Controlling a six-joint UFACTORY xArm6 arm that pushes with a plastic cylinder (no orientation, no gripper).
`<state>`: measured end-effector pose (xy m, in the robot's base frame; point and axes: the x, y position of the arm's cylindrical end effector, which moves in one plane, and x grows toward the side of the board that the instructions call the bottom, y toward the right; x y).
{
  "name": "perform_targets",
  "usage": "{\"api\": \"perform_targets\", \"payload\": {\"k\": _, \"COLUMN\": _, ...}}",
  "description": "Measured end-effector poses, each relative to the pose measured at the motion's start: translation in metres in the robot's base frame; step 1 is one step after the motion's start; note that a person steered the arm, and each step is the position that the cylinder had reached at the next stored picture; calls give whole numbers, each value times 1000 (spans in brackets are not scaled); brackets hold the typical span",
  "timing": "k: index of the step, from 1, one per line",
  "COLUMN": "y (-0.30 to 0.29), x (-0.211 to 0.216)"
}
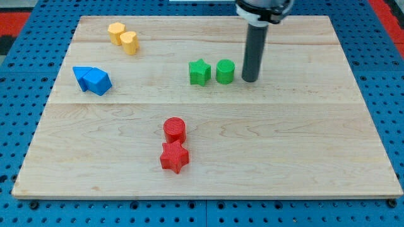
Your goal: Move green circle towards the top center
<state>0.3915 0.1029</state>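
The green circle [225, 71] stands a little above the board's middle, with the green star [199, 72] close on its left, a narrow gap between them. My tip [250, 79] rests on the board just to the right of the green circle, a small gap apart. The dark rod rises straight up to the view's top edge.
Two yellow blocks [123, 36] sit touching at the top left. Two blue blocks [92, 80] sit together at the left. A red circle [175, 129] stands just above a red star [175, 157] at the bottom centre. The wooden board [315, 157] lies on a blue pegboard surface.
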Motion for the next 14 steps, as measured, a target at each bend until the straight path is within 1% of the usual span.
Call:
{"api": "perform_targets", "payload": {"k": 1, "y": 14, "x": 25}}
{"api": "perform_targets", "payload": {"k": 2, "y": -39, "x": 38}}
{"api": "perform_targets", "payload": {"k": 3, "y": -85, "x": 15}}
{"api": "perform_targets", "payload": {"k": 4, "y": -107, "x": -22}}
{"api": "perform_targets", "payload": {"k": 5, "y": -120, "x": -75}}
{"api": "perform_targets", "payload": {"k": 6, "y": -119, "x": -85}}
{"api": "perform_targets", "payload": {"k": 7, "y": -44, "x": -64}}
{"api": "perform_targets", "payload": {"k": 8, "y": 50, "x": -49}}
{"api": "perform_targets", "payload": {"k": 9, "y": 59, "x": 13}}
{"api": "perform_targets", "payload": {"k": 10, "y": -19, "x": 63}}
{"api": "perform_targets", "payload": {"k": 11, "y": -42, "x": -9}}
{"api": "perform_targets", "payload": {"k": 12, "y": -41, "x": -55}}
{"api": "perform_targets", "payload": {"k": 13, "y": -14, "x": -14}}
{"api": "perform_targets", "payload": {"k": 14, "y": -74, "x": 26}}
